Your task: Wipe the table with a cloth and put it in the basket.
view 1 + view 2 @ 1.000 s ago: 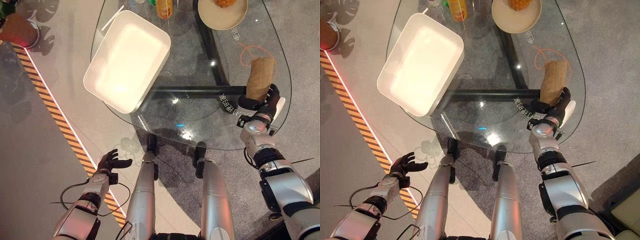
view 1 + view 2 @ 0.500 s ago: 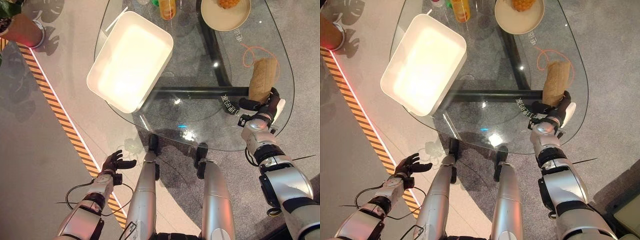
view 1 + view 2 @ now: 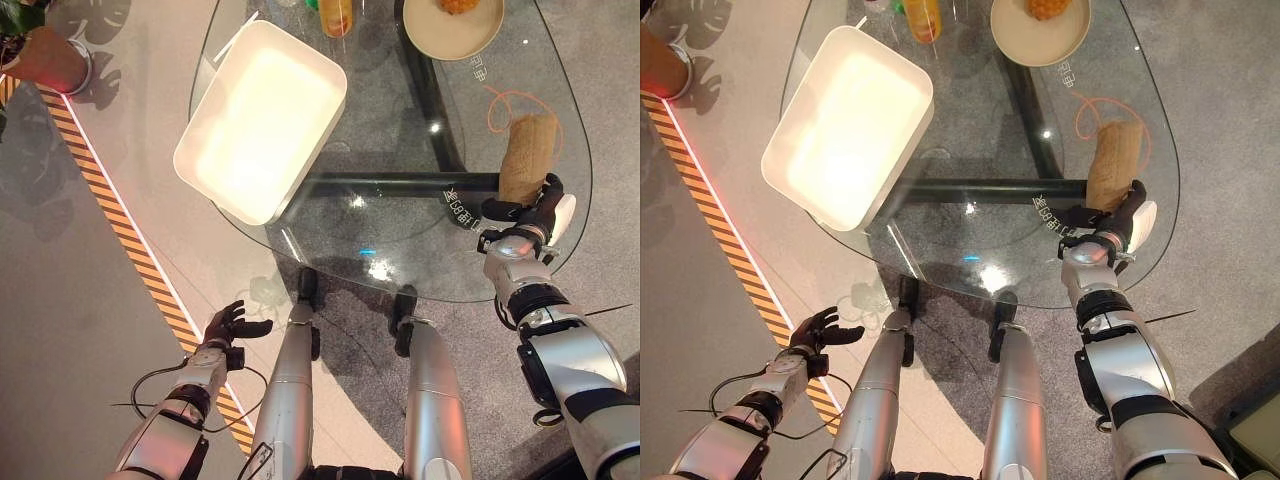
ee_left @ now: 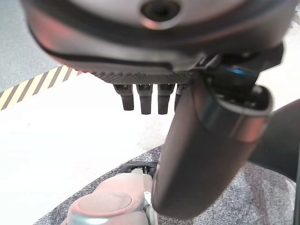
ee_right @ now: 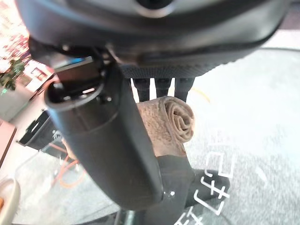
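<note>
Right hand [image 3: 528, 213]: at near end of rolled cloth [image 3: 527, 157], fingers still open around it; hand barely shifted from a second ago, so wiping not begun. Cloth lies on glass tabletop [image 3: 400, 240], well right of white basket [image 3: 262, 118]. Plate [image 3: 452, 22] and bottle [image 3: 335, 15] beyond cloth. Left hand [image 3: 226, 327] idle, relaxed, low.

Tan cloth [image 3: 527, 155], white basket [image 3: 262, 120], clear glass table [image 3: 400, 250], yellow-and-black striped floor tape [image 3: 130, 250], orange cord [image 3: 505, 97]
</note>
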### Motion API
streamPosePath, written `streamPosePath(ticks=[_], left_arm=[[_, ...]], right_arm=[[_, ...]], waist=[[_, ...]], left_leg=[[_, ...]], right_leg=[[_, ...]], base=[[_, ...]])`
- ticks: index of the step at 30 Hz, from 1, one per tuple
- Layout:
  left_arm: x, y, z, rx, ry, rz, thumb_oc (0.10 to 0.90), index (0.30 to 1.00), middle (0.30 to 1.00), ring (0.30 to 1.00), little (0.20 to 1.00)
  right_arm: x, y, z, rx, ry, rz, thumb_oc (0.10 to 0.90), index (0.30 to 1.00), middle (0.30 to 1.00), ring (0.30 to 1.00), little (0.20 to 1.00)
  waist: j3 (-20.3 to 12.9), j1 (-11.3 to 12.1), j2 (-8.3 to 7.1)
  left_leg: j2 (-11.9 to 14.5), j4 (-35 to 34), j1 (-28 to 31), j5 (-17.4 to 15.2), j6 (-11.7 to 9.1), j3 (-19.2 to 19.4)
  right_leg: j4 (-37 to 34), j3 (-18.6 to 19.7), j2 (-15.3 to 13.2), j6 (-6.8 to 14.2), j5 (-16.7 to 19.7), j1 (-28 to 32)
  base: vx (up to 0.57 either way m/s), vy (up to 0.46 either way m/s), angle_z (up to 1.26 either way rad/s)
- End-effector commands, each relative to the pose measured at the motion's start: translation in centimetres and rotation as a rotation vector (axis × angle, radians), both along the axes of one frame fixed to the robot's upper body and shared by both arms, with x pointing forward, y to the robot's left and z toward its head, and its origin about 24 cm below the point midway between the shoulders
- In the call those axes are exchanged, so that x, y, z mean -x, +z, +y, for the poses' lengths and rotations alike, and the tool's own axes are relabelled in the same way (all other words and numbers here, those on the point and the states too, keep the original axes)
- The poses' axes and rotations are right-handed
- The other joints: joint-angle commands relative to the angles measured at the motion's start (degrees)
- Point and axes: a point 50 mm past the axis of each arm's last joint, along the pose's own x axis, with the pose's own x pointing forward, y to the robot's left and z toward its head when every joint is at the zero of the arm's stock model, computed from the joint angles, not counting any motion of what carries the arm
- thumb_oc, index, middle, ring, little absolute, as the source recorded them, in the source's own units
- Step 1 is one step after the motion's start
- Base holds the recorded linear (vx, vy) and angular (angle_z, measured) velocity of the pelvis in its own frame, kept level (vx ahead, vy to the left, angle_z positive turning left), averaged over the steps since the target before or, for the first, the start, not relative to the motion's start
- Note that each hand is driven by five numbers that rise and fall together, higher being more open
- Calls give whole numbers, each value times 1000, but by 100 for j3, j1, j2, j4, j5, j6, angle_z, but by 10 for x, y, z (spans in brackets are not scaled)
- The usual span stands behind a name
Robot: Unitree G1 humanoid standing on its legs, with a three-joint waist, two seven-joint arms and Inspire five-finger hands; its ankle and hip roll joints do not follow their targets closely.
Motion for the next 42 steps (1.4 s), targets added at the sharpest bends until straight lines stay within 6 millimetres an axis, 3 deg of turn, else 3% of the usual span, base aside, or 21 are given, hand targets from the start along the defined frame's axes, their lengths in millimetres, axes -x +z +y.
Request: streamPosePath(ticks=[1, 9, 10, 12, 13, 14, 15, 16, 29, 37, 42], left_arm=[[6, -6, 3, -36, 24, 39, 800, 900, 900, 900, 900], [5, -5, 3, -33, 23, 37, 800, 900, 900, 900, 900], [5, -6, 2, -32, 24, 38, 800, 900, 900, 900, 900], [5, -6, 2, -31, 24, 40, 800, 900, 900, 900, 900], [5, -6, 2, -31, 24, 41, 800, 900, 900, 900, 900], [5, -6, 3, -31, 23, 42, 800, 900, 900, 900, 900], [5, -6, 2, -31, 22, 42, 800, 900, 900, 900, 900], [5, -6, 2, -30, 24, 42, 800, 900, 900, 900, 900], [4, -5, 2, -35, 22, 38, 800, 900, 900, 900, 900], [3, -5, 0, -37, 19, 43, 800, 900, 900, 900, 900], [3, -5, -2, -37, 12, 39, 800, 900, 900, 900, 900]], right_arm=[[4, 35, -28, 150, -107, -59, 800, 900, 900, 900, 900], [5, 36, -32, 161, -125, -44, 800, 900, 900, 900, 900], [5, 36, -32, 159, -127, -41, 707, 820, 820, 820, 807], [5, 34, -33, 151, -131, -32, 624, 749, 749, 749, 724], [5, 33, -33, 149, -132, -30, 399, 556, 556, 556, 499], [6, 32, -34, 146, -133, -24, 292, 465, 465, 465, 392], [6, 30, -34, 146, -135, -18, 136, 331, 331, 331, 236], [7, 29, -34, 145, -136, -8, 100, 300, 300, 300, 200], [8, 21, -36, 151, -137, 29, 100, 300, 300, 300, 200], [6, 26, -32, 188, -111, 6, 100, 300, 300, 300, 200], [-1, 41, -20, 284, -55, -32, 100, 300, 300, 300, 200]], waist=[[-103, 47, 148], [-103, 54, 164], [-103, 52, 166], [-103, 55, 173], [-103, 56, 173], [-103, 59, 172], [-103, 59, 170], [-103, 58, 168], [-103, 50, 166], [-103, 49, 159], [-103, 65, 170]], left_leg=[[-541, 747, 62, -885, 590, 435], [-540, 764, 6, -883, 598, 438], [-539, 769, -2, -884, 600, 440], [-541, 762, 2, -885, 606, 434], [-543, 759, 3, -885, 607, 435], [-544, 756, 6, -885, 608, 435], [-546, 754, 5, -883, 609, 437], [-544, 759, -8, -881, 610, 439], [-568, 753, 28, -896, 636, 463], [-559, 756, 22, -900, 640, 457], [-574, 728, 9, -872, 642, 445]], right_leg=[[-552, -69, 375, -31, 448, 146], [-543, -75, 359, -29, 458, 85], [-533, -73, 359, -29, 456, 73], [-518, -68, 362, -26, 458, 59], [-523, -70, 363, -25, 458, 63], [-531, -74, 361, -24, 460, 70], [-540, -77, 358, -24, 463, 72], [-535, -81, 357, -23, 470, 58], [-573, -82, 359, -10, 513, 79], [-563, -77, 363, -5, 517, 71], [-580, -97, 363, -5, 528, 60]], base=[[0, 0, 0], [0, 0, 0], [0, 0, 0], [0, 0, 0], [0, 0, 0], [0, 0, 0], [0, 0, 0], [0, 0, 0], [0, 0, 0], [0, 0, 0], [0, 0, 0]])
